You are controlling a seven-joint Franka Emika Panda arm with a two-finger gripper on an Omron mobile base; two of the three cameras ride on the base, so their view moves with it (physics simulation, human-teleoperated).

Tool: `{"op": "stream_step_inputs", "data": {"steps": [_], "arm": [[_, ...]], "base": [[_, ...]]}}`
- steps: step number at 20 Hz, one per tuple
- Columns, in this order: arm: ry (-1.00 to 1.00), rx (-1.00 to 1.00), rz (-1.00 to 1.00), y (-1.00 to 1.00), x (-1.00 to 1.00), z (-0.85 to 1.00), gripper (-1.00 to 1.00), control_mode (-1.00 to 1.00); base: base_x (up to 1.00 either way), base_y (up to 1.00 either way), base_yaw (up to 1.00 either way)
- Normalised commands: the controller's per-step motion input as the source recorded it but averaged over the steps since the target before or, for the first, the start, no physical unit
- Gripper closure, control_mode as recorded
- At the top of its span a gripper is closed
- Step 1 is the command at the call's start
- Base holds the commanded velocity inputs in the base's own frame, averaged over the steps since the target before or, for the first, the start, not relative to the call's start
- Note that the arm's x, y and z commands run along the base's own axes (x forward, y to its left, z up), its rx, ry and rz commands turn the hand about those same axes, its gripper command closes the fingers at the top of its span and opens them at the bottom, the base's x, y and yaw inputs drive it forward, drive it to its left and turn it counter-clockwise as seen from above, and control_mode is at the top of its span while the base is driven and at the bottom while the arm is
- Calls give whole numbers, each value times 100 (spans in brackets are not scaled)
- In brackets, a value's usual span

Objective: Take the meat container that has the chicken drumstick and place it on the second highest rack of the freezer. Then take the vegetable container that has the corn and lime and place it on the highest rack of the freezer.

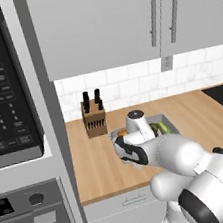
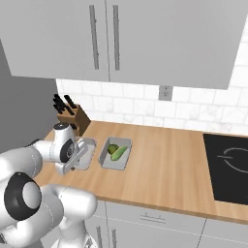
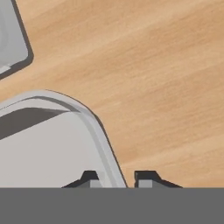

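Observation:
The meat container (image 2: 86, 147) is a shallow grey tray on the wooden counter, partly covered by my hand. An orange-brown bit of the chicken drumstick (image 1: 122, 131) peeks out beside the wrist. My gripper (image 3: 117, 177) points down at this tray's (image 3: 43, 144) rounded corner, one fingertip inside the wall and one outside, closed on the rim. Just to the right stands the vegetable container (image 2: 115, 157) with the dark-green lime (image 2: 112, 148) and the yellowish-green corn (image 2: 120, 153). A corner of that tray (image 3: 11, 39) appears in the hand view. The freezer and its racks are out of view.
A wooden knife block (image 1: 94, 117) stands against the tiled wall behind the trays. A black cooktop (image 2: 227, 167) lies at the counter's right end. A microwave and oven stack (image 1: 5, 99) rises at the left. Upper cabinets (image 2: 111, 38) hang overhead.

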Motion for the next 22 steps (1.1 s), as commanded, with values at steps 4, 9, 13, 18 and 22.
{"op": "stream_step_inputs", "data": {"steps": [4,9,13,18,22], "arm": [[-1,-1,1,5,-14,44,100,-100],[0,0,0,0,-17,65,100,-100],[0,0,1,0,0,63,100,-100],[0,0,2,-2,-11,58,100,-100],[0,0,4,-11,-16,43,100,-100]], "base": [[0,0,0],[0,0,0],[0,0,0],[0,0,0],[0,0,0]]}}
